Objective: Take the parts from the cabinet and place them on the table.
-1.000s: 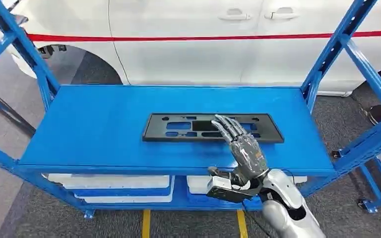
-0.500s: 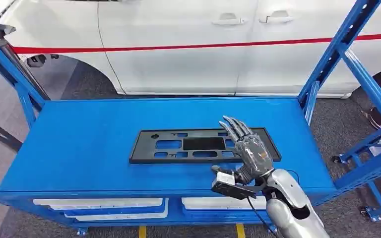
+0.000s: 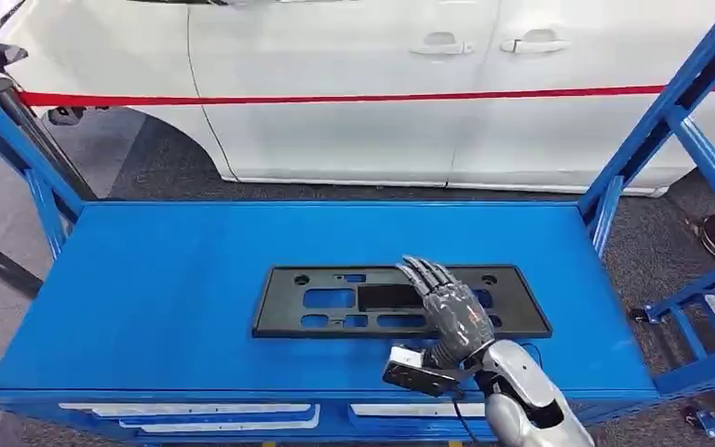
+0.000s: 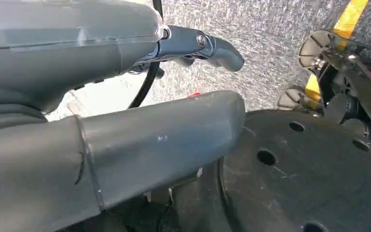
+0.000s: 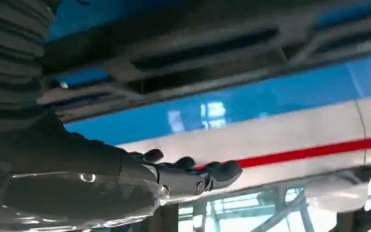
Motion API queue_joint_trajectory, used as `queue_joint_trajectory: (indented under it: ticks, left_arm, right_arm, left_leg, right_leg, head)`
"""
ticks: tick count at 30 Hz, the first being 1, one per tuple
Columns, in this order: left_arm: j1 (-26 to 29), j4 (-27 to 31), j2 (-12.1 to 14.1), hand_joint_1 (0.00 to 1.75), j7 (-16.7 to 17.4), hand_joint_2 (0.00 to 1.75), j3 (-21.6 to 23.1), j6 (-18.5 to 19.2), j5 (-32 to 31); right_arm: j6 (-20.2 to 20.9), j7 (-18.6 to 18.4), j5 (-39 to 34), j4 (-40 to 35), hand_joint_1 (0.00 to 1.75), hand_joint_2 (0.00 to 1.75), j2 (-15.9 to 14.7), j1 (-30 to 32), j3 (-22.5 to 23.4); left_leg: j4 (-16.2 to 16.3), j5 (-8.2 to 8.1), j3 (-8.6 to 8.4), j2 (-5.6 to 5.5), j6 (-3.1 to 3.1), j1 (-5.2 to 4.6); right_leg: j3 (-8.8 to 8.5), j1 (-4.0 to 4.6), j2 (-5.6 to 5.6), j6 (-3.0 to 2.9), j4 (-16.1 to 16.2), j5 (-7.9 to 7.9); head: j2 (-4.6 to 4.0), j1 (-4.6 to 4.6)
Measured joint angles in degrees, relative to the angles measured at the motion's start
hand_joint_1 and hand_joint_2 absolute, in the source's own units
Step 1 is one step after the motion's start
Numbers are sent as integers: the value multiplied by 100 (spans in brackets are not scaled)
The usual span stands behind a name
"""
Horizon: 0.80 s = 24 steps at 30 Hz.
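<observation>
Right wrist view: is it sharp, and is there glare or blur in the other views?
Right wrist view: soft and smeared; the black plate lacks crisp edges, bright reflections on the blue shelf. Head view: sharp, evenly lit, right hand clear over the plate. Left wrist view: thumb close and slightly soft.

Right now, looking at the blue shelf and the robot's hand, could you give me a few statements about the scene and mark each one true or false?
1. A black flat part with cut-outs lies on the blue shelf. True.
2. The right hand is over the right half of the part, fingers spread. True.
3. The part has been lifted well clear of the shelf. False: it lies flat on it.
4. A red car stands behind the rack. False: it is a white car with a red stripe.
5. The left hand holds a part. False: it holds nothing.
</observation>
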State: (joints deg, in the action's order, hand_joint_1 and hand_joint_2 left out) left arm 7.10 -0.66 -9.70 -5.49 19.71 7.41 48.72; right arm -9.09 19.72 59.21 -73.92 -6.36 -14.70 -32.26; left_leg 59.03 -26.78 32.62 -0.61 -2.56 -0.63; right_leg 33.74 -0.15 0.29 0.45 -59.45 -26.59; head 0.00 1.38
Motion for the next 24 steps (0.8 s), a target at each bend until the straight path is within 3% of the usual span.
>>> queue_joint_trajectory:
  ticks: [2,11,16,17,18,24]
  left_arm:
    - [-2,0,-11,0,46,0,24,-37,46]
    - [-9,0,-28,0,75,0,81,-88,131]
    - [-9,0,-28,0,77,0,212,-99,352]
    - [-10,0,-28,0,77,0,227,-105,384]
    - [-11,0,-35,0,75,0,251,-114,420]
    - [-11,0,-149,0,64,0,348,-280,595]
  right_arm:
    - [-11,9,9,86,0,175,2,31,-79]
    - [-28,22,13,363,0,175,2,-28,-225]
    - [-34,35,22,542,0,175,2,-164,-374]
    - [-98,16,26,573,44,175,2,-170,-385]
    - [-191,-41,69,595,175,175,2,-169,-400]
    - [-487,-374,352,669,175,175,79,-82,-429]
  left_leg:
    - [-6,-16,-9,8,-74,-15]
    - [-98,-46,-129,14,19,-9]
    - [-103,-57,-150,18,38,-7]
    - [-103,-58,-152,18,39,-5]
    - [-103,-58,-156,18,39,3]
    - [-100,-58,-171,18,40,2]
  right_leg:
    - [-8,-11,17,16,33,9]
    - [-83,-2,18,-76,32,-52]
    - [-105,0,30,-80,32,-57]
    - [-110,0,29,-78,32,-58]
    - [-115,-1,29,-75,32,-60]
    - [-127,-6,28,-74,33,-60]
  head:
    - [0,6]
    - [0,4]
    - [0,4]
    - [0,4]
    - [0,4]
    - [0,4]
